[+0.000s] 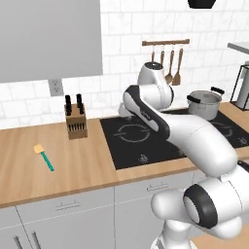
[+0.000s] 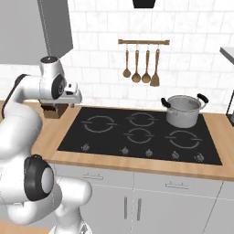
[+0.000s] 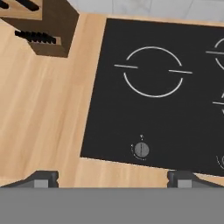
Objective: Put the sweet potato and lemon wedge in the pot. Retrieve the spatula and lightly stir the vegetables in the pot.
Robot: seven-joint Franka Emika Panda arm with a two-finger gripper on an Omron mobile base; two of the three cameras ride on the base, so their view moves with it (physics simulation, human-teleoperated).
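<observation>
On the wooden counter (image 1: 29, 170), far to the left, the spatula (image 1: 44, 157) lies flat (yellow blade, teal handle), its long axis going from the blade at upper left to the handle at lower right. Next the knife block (image 1: 76, 122), then the black cooktop (image 2: 137, 137). The end effector (image 3: 113, 177) hovers over the cooktop's front left corner, fingers wide apart, holding nothing. The pot (image 2: 183, 109) stands upright on the rear right burner. No writing is legible.

Glossy white rounded arm (image 1: 194, 136) links, dark joint bands (black rings).
</observation>
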